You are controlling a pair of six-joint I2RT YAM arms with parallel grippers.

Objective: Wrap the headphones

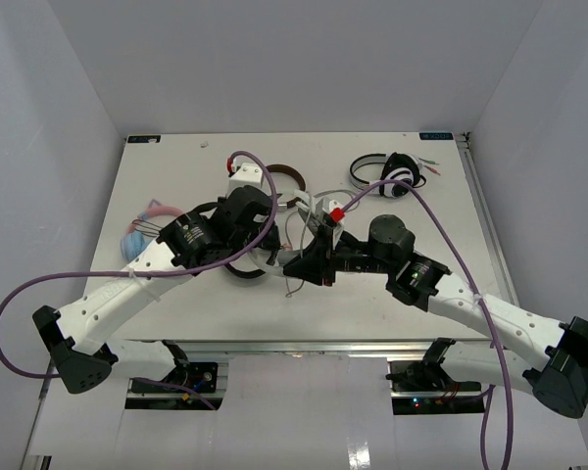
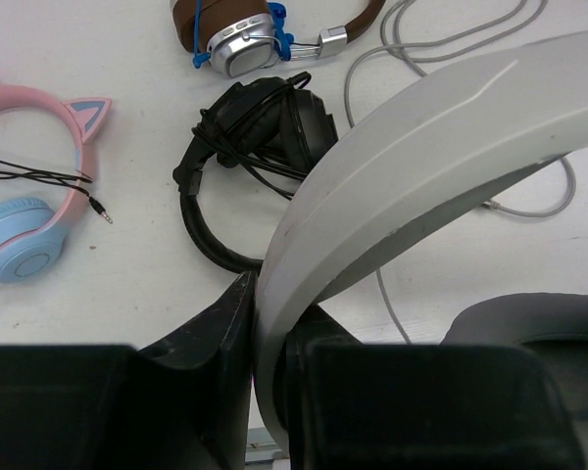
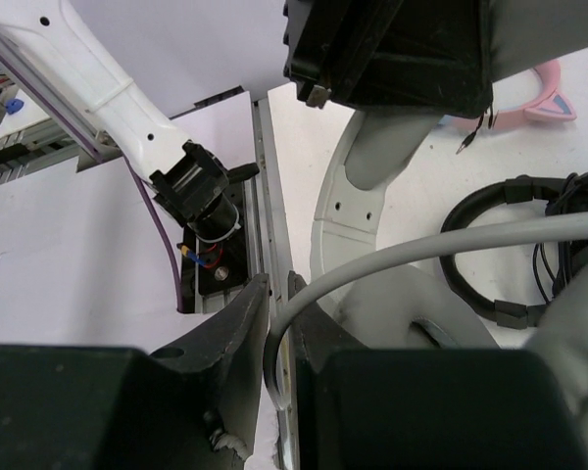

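Note:
The headphones are held between my two grippers at the table's middle. Their wide white band (image 2: 421, 127) arcs across the left wrist view, with a grey ear cup (image 2: 529, 323) at lower right. My left gripper (image 2: 269, 323) is shut on the band's lower end. My right gripper (image 3: 279, 313) is shut on the thin grey cable (image 3: 451, 245), which loops out of the jaws over the band (image 3: 343, 225) and cup (image 3: 412, 304). From above, both grippers (image 1: 265, 240) (image 1: 299, 264) meet and hide most of the headphones. Loose cable (image 2: 451, 39) lies on the table beyond.
A black pair (image 2: 265, 127) with its cord wound round it lies just behind the band. A brown and silver pair (image 2: 245, 29) is farther back. A pink and blue cat-ear pair (image 2: 29, 225) is at left. A white pair with black cups (image 1: 387, 176) is at back right.

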